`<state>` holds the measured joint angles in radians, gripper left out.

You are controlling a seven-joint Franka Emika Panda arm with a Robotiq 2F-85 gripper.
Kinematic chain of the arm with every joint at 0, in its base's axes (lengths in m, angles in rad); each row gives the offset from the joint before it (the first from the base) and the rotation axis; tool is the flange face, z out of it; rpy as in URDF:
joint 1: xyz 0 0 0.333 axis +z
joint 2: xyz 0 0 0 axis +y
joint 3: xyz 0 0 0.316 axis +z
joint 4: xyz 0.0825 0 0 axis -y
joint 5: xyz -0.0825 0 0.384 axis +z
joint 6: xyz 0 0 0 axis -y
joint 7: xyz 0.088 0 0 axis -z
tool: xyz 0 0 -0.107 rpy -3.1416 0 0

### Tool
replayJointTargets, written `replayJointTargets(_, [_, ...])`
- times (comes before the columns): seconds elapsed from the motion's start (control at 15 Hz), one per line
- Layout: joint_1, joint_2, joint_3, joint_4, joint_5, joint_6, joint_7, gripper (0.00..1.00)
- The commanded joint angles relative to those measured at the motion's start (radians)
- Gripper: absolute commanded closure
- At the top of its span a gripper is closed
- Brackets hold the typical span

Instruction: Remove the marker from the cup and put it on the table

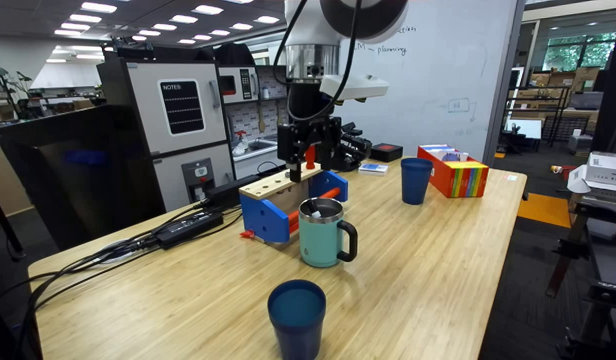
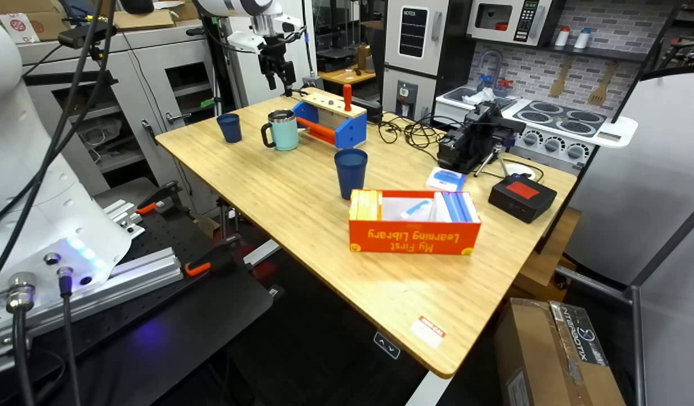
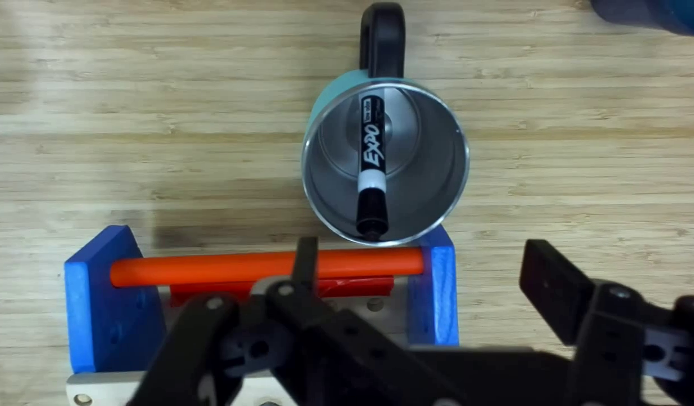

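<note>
The teal-green cup (image 1: 318, 245) stands upright on the light-wood table (image 1: 413, 280) with its dark handle to one side. The cup also shows in an exterior view (image 2: 284, 136) and the wrist view (image 3: 328, 100). The black marker (image 3: 372, 141) with a white band leans inside the cup, its cap end near the rim. A small part of the marker shows in an exterior view (image 1: 315, 209). My gripper (image 3: 428, 276) is open and empty. In both exterior views the gripper (image 1: 310, 167) (image 2: 280, 82) hangs above the toy workbench, beside and higher than the cup.
The blue and wood toy workbench (image 1: 265, 220) with an orange bar stands close against the cup. A red peg (image 2: 347, 97) rises from it. Dark blue cups (image 1: 297, 320) (image 1: 416, 180) stand on either side. A red book box (image 2: 414, 237) and black cables (image 1: 187, 227) also lie on the table.
</note>
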<state>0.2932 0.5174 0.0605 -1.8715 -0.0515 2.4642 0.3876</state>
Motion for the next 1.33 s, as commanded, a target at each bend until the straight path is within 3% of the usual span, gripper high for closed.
replayJointTargets(0.0, [-0.003, 0.001, 0.007, -0.004, 0.023, 0.012, 0.002, 0.05])
replayJointTargets(0.2, [-0.009, 0.001, 0.017, -0.004, 0.045, 0.008, -0.006, 0.04])
replayJointTargets(0.27, [-0.010, 0.001, 0.019, -0.004, 0.055, 0.008, -0.007, 0.00])
replayJointTargets(1.27, [0.000, 0.000, 0.011, -0.002, 0.066, -0.001, 0.012, 0.00])
